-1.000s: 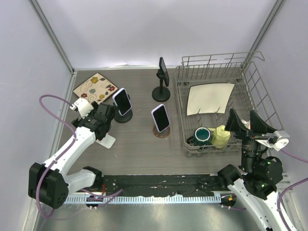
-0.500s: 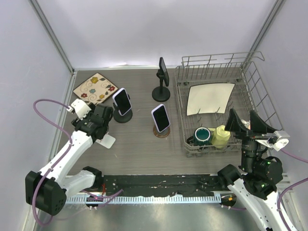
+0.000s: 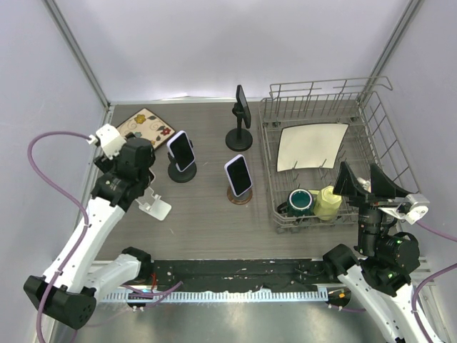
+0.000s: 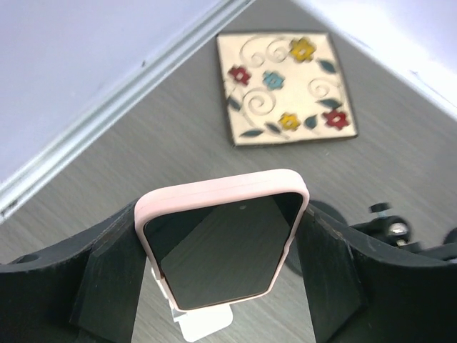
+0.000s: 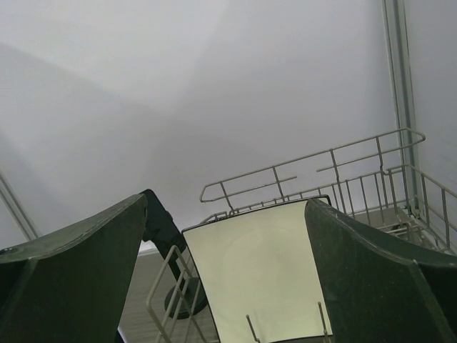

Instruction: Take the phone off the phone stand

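My left gripper (image 3: 136, 163) is shut on a pink-cased phone (image 4: 214, 264), its two fingers (image 4: 107, 286) pressing the phone's long edges. The phone hangs above the table, clear of the small white phone stand (image 3: 154, 206), which shows below it in the left wrist view (image 4: 207, 325). In the top view the wrist mostly hides the phone. My right gripper (image 3: 364, 182) is open and empty, raised at the near right and facing the dish rack (image 5: 314, 161).
A floral coaster (image 3: 141, 128) lies at the back left. Two more phones rest on stands (image 3: 182, 151) (image 3: 238, 176), and a dark phone sits on a tall black stand (image 3: 241, 114). The wire rack (image 3: 371, 107) holds a square plate (image 3: 310, 145), a green mug and a yellow object.
My left gripper has risen and drawn back to the left with the pink phone, lifting it off the white stand. The right arm has not moved.
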